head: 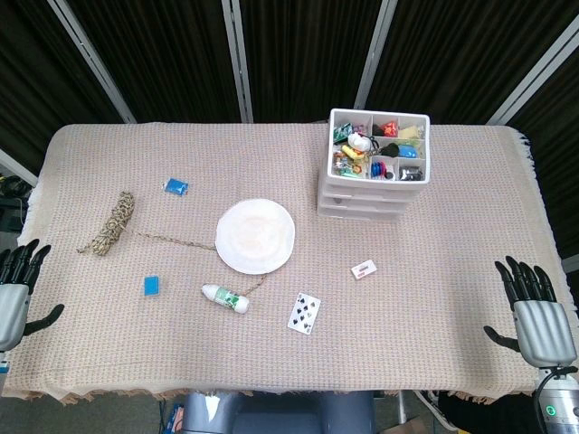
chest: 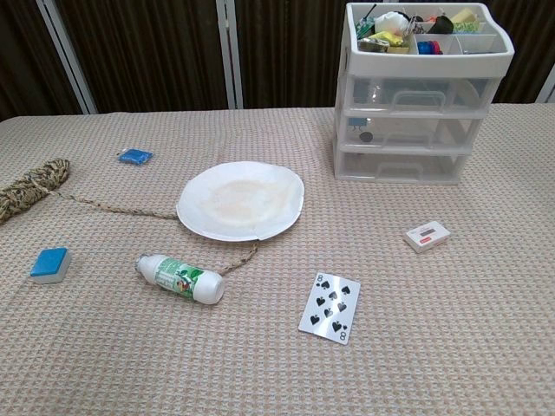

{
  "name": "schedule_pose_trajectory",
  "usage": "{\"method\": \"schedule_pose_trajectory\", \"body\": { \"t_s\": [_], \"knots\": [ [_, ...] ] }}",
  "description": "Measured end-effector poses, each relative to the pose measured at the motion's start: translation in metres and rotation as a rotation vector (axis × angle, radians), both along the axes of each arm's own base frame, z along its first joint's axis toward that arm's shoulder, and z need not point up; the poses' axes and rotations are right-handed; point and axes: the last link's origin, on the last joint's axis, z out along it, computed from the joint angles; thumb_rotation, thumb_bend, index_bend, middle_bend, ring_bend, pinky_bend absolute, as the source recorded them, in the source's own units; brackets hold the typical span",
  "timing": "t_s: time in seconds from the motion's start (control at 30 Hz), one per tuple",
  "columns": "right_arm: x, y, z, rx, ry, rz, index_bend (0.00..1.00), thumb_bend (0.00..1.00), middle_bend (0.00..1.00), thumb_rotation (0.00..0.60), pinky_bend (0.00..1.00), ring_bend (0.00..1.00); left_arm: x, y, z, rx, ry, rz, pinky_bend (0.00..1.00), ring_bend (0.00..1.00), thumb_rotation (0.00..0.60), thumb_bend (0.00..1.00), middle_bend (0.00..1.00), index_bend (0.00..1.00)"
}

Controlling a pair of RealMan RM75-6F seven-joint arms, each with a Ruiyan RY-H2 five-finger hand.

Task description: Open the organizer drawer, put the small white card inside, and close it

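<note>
- The left hand [head: 16, 291] sits at the table's left edge near the front corner, fingers spread and extended, thumb out to the side, holding nothing.
- The right hand [head: 536, 312] sits at the right edge near the front corner, fingers likewise spread apart and empty, thumb splayed inward.
- Both hands appear only in the head view and are well apart from everything on the cloth.
- The small white card [chest: 427, 236], with a red mark on its face, lies flat on the table [head: 452, 344] right of centre, in front of the organizer and apart from it.
- The organizer [chest: 414, 121] stands near the far edge, right of centre; its three clear drawers [chest: 408, 131] are all pushed in, and its open top tray holds assorted small colourful items.
- A playing card [chest: 330, 307], black spades, lies face up toward the front edge, near the white card.
- A white plate [chest: 241, 200] rests near the middle, over a length of braided rope [head: 110, 222] whose bundled end lies toward the left edge.
- A small white bottle [chest: 181, 277] with a green label lies on its side in front of the plate.
- Two blue blocks lie on the left half: one [chest: 49, 263] nearer the front, the other [chest: 134, 156] farther back.
</note>
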Motion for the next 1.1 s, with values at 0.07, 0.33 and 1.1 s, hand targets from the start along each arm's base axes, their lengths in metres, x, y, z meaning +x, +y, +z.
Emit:
{"method": "schedule_pose_trajectory", "body": {
  "t_s": [0.07,0.33,1.1],
  "knots": [
    [0.0000,0.0000,0.0000,0.000,0.000,0.000,0.01,0.03,0.00,0.600,0.00,0.00,-0.0003,0.0000,0.0000,0.000,0.001,0.001,0.00,0.00,0.600,0.25,0.00,0.01],
    [-0.0001,0.0001,0.0000,0.001,-0.002,-0.002,0.01,0.03,0.00,0.600,0.00,0.00,-0.0002,0.0000,-0.0001,0.000,0.001,0.001,0.00,0.00,0.600,0.25,0.00,0.01],
    [0.0027,-0.0029,0.0002,-0.009,-0.038,-0.002,0.05,0.03,0.18,0.600,0.07,0.14,0.0006,0.0021,-0.0009,0.004,-0.002,-0.008,0.00,0.00,0.600,0.25,0.00,0.01]
  ]
}}
